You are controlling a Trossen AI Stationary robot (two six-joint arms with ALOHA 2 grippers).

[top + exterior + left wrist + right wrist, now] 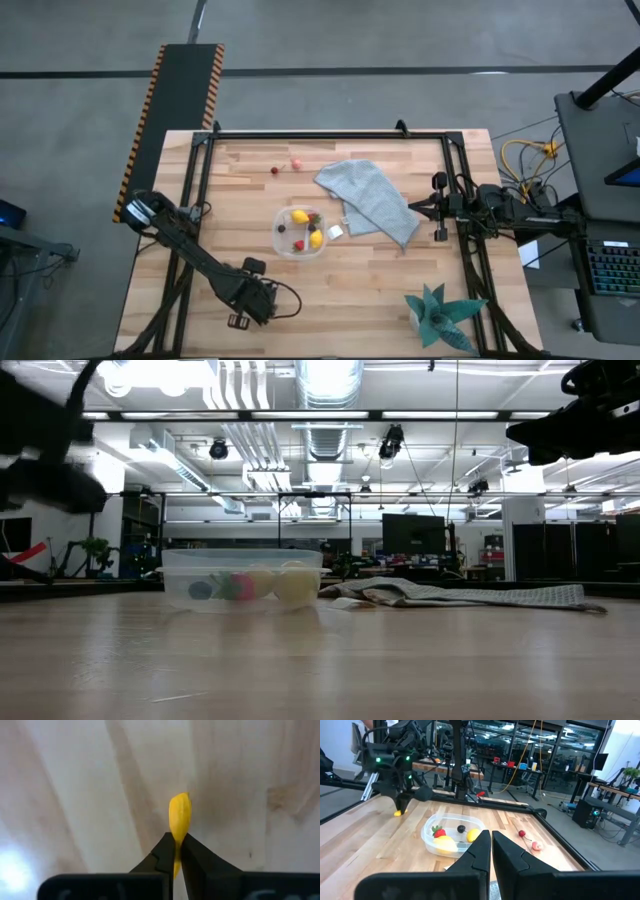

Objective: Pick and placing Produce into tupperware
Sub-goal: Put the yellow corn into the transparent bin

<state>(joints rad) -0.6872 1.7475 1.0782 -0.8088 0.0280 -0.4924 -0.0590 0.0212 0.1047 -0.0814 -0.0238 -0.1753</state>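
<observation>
My left hand (175, 851), near the desk's (340, 290) front-left corner, is clamped on a yellow piece (179, 816). Next, I judge, carry it to the tub (300, 231) mid-desk and release. My right hand (490, 851), pinched closed and empty, waits at the right edge.

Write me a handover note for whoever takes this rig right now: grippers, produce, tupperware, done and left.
Left gripper: jaws shut on a yellow piece, low over the table's near left.
Right gripper: jaws shut, empty, parked at the right edge by the grey cloth.
Tupperware: mid-table, holding two lemons, two strawberries, two dark round pieces.
Left: drop in the yellow piece; collect the two red pieces near the far edge.
</observation>
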